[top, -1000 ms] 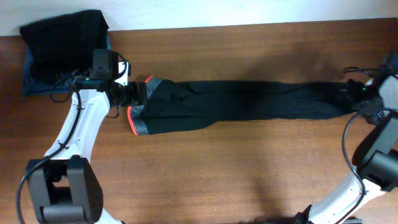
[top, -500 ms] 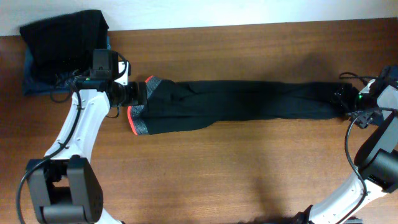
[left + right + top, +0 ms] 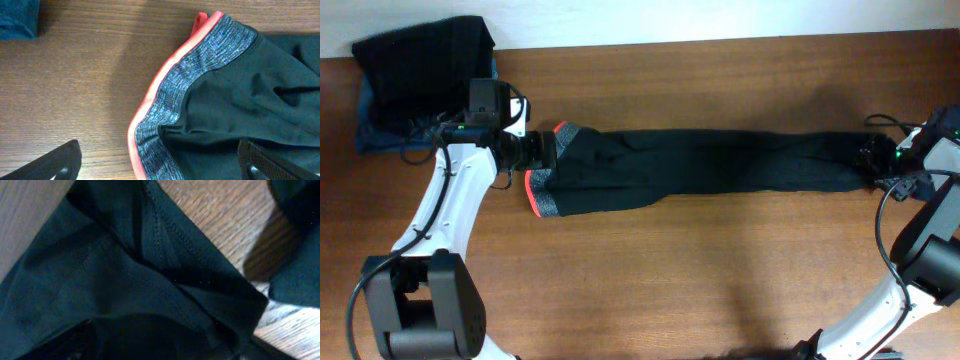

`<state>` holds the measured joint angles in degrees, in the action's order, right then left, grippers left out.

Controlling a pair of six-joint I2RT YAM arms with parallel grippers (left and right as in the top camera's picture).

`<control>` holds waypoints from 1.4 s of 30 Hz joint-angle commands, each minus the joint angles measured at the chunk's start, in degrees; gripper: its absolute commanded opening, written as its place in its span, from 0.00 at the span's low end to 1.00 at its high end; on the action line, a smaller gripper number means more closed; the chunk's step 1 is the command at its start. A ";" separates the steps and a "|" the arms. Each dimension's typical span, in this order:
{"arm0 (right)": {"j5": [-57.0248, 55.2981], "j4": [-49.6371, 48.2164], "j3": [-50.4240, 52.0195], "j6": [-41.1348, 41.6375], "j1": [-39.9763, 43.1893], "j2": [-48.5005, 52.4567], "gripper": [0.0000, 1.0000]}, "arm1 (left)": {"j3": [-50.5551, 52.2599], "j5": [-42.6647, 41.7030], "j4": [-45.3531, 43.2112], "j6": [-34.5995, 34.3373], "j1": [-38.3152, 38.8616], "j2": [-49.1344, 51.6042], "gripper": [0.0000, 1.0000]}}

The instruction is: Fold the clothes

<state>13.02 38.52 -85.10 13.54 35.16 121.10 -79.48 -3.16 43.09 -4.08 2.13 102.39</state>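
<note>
A long black garment (image 3: 720, 165) lies stretched left to right across the wooden worktop (image 3: 720, 280). The left jaws gape wide over its grey, red-edged waistband (image 3: 200, 75). The right jaws meet its right end, opening unclear. A heap of dark clothes (image 3: 420, 60) sits far left.

A long black garment (image 3: 710, 165) lies stretched flat, with dark folded clothes (image 3: 420, 65) far left.

Right claw (image 3: 876, 158) moved inward onto long black garment (image 3: 720, 165) cuff end.

Probably a robot lab: arms (image 3: 442, 215) at wooden table (image 3: 720, 290).
</note>
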 commanded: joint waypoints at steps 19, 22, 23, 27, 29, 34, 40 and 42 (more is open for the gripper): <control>0.79 0.07 0.44 0.26 -0.26 -2.82 0.04 | -0.26 -0.46 -0.11 0.28 -0.02 -0.17 0.99; 2.91 0.72 0.44 -1.77 -0.33 -5.27 0.04 | -0.26 -0.46 -0.13 0.28 -0.02 -0.11 0.99; 3.63 0.87 0.44 -2.78 -0.35 -5.81 0.04 | -0.26 -0.46 -0.15 0.28 -0.02 -0.09 0.99; 4.76 1.18 0.44 -6.32 -1.46 -8.13 0.04 | -0.22 -0.46 -0.13 0.26 -0.02 -0.07 0.99; 4.76 1.33 0.46 -8.35 -2.36 -8.94 0.04 | -0.17 -0.46 -0.15 0.26 -0.02 -0.07 0.99; 4.13 1.07 0.46 -14.03 -6.38 -10.91 0.04 | -0.15 -0.46 -0.15 0.28 -0.02 0.72 0.99; -6.51 1.18 0.46 -14.93 -12.17 -12.83 0.04 | -0.15 -0.48 -0.13 0.28 -0.02 4.61 0.99; -6.67 1.62 0.46 -16.41 -14.60 -13.70 0.04 | -0.15 -0.50 0.09 0.26 -0.02 6.45 0.99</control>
<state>9.37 39.83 -84.93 -0.73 22.52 110.04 -79.48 -3.18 43.09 -4.08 2.13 106.24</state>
